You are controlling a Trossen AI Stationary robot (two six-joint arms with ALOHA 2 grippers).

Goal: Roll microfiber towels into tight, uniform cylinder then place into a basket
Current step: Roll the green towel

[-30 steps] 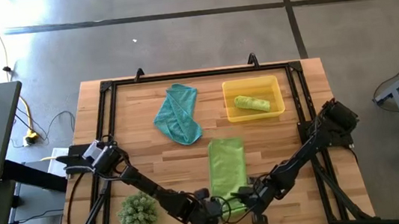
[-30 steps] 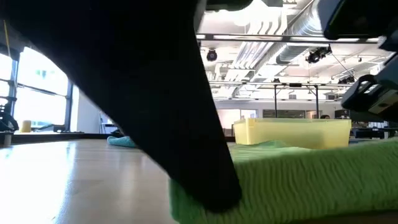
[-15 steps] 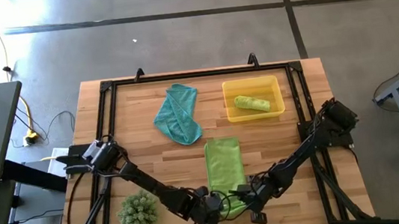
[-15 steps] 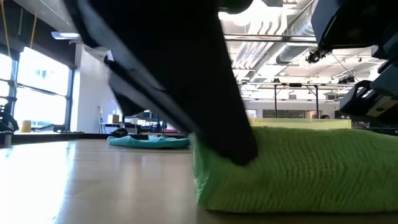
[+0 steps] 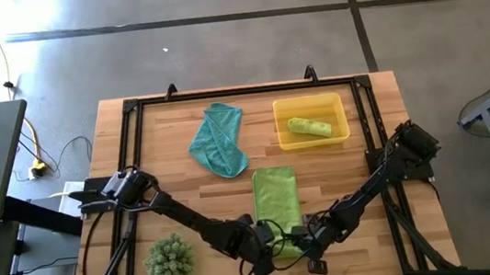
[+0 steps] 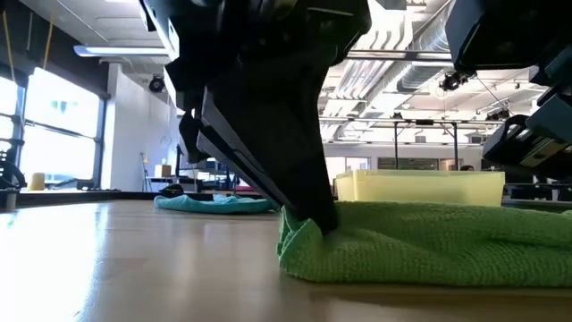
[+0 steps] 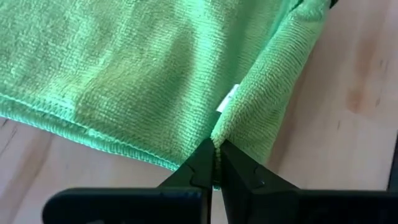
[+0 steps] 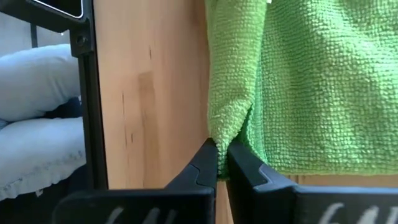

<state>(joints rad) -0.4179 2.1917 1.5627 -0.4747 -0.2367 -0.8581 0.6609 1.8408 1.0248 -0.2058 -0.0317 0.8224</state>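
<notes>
A lime-green microfiber towel (image 5: 276, 199) lies spread flat on the wooden table, its long sides running near to far. My left gripper (image 5: 272, 247) is shut on its near left corner, and my right gripper (image 5: 297, 241) is shut on its near right corner. A teal towel (image 5: 219, 140) lies crumpled at the far middle. The yellow basket (image 5: 341, 131) at the far right holds a rolled green towel (image 5: 309, 127). My left gripper pinches a raised fold (image 7: 219, 134) at the towel's near hem between its two fingers, slanting down from the near left. The corner (image 6: 299, 234) is bunched up a little at the fingers, and the rest lies on the table. My right gripper pinches a small fold (image 8: 225, 127) at the towel's near right edge between its two fingers, slanting down from the near right. The cloth puckers up at the fingers. Beyond them it lies flat on the table.
A spiky green ball plant (image 5: 169, 262) stands at the near left, close beside my left arm. A black frame (image 5: 133, 169) runs around the table top. Bare wood lies between the teal towel and the plant.
My left gripper has shifted a little toward the table's far edge and rolled, keeping the towel's near left corner. The towel's near edge, heaped up high half a second ago in the low view, now lies lower and flatter. My right gripper has kept still.
</notes>
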